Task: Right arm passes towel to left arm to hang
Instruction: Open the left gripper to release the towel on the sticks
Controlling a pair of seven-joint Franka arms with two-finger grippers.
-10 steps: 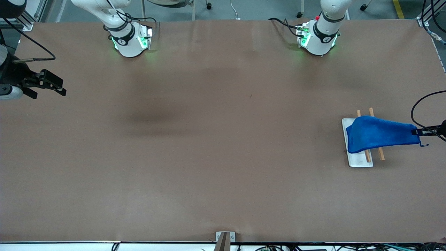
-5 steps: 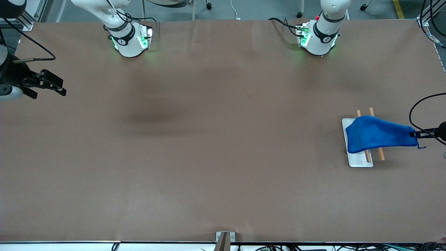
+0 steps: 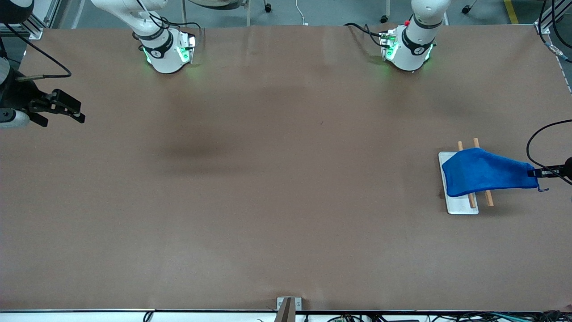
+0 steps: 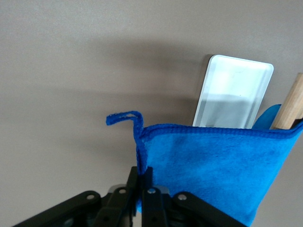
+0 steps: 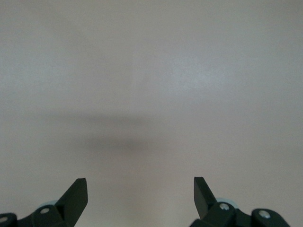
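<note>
The blue towel (image 3: 485, 176) is draped over two wooden bars (image 3: 488, 197) of a rack with a white base (image 3: 462, 206) at the left arm's end of the table. My left gripper (image 3: 534, 173) is shut on the towel's corner beside its small loop (image 3: 542, 189). In the left wrist view the towel (image 4: 213, 175) is pinched between the shut fingers of the left gripper (image 4: 143, 176), with the loop (image 4: 125, 118) sticking out, the white base (image 4: 234, 92) below and a wooden bar (image 4: 289, 104) beside it. My right gripper (image 3: 76, 114) is open and empty, waiting above the right arm's end of the table (image 5: 140, 189).
The brown table (image 3: 268, 179) is bare between the two arm bases (image 3: 167, 51). A small metal bracket (image 3: 286, 306) sits at the table edge nearest the camera. A black cable (image 3: 536, 138) loops near the left gripper.
The left gripper has sunk slightly with the towel corner, so the towel hangs lower and flatter over the bars. The right arm has not moved.
</note>
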